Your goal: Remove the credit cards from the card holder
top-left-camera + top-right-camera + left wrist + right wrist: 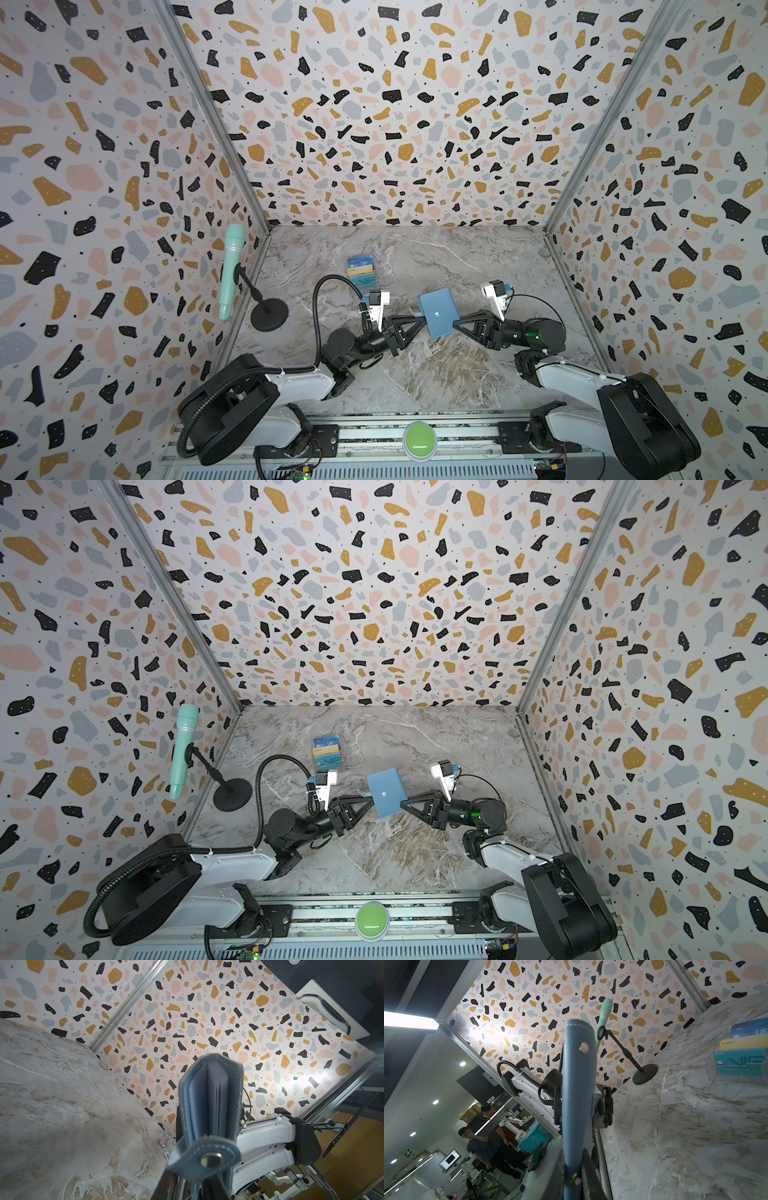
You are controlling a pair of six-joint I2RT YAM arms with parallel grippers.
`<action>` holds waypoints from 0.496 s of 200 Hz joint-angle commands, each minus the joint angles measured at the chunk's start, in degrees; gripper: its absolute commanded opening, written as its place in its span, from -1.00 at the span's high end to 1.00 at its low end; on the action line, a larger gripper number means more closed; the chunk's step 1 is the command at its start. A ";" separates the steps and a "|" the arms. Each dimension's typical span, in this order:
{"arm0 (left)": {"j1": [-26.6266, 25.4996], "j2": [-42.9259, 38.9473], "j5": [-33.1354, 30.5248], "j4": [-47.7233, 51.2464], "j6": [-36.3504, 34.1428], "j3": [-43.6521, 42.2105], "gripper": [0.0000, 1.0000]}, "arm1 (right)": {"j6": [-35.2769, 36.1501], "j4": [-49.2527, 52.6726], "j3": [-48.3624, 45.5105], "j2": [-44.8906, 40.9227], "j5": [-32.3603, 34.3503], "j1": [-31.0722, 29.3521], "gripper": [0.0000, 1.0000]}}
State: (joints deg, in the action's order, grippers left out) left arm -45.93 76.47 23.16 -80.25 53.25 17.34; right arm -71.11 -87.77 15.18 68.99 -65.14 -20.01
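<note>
Mid-table, the holder (pixel 437 309) is carried clear of the table (pixel 415 374), slung between both arms. Its right edge is pinched by the right gripper (pixel 456 323), jaws pressed onto the spine. Its left edge is met by the left gripper (pixel 417 320). There the jaws flank the loose snap tab (pixel 212 1159), but whether they grip the holder or merely bracket it cannot be told.

Now the relation that counts. The holder's mouth is turned left and its spine right, with the long side running roughly near to far. The pockets are therefore judged reachable from the left only, by the nearer left arm, with the right serving as anchor.

In both top views only the closed cover and its stud are offered. In the left wrist view the mouth (pixel 209 1101) is laid bare: dark leaves packed edge-on, with no card edge made out among them. In the right wrist view only the spine (pixel 577 1095) is shown.

Farther off, to the far left and well apart from the holder, a clear rack (pixel 737 1079) is found. Cards (pixel 361 266) are stood in it in tiers: blue behind, yellow between, teal in front.
</note>
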 commanded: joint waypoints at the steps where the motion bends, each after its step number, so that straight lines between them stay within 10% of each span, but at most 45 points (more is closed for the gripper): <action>1: 0.33 -1.49 -0.88 -5.97 -0.01 -0.88 0.66 | -1.09 -3.72 2.05 0.04 -0.36 -0.63 1.00; 63: 0.44 -2.33 -3.01 -6.95 0.01 -1.79 0.80 | -0.17 -3.45 2.98 1.52 0.13 -2.50 1.00; 99: 0.41 -1.25 -2.28 -11.26 1.99 -1.81 0.54 | 0.35 -3.67 3.32 2.52 0.50 -3.96 1.00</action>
State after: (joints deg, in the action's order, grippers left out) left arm -45.80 75.31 20.69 -82.24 54.33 15.55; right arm -71.46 -88.75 16.47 71.31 -64.12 -22.81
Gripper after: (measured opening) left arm 0.225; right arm 0.134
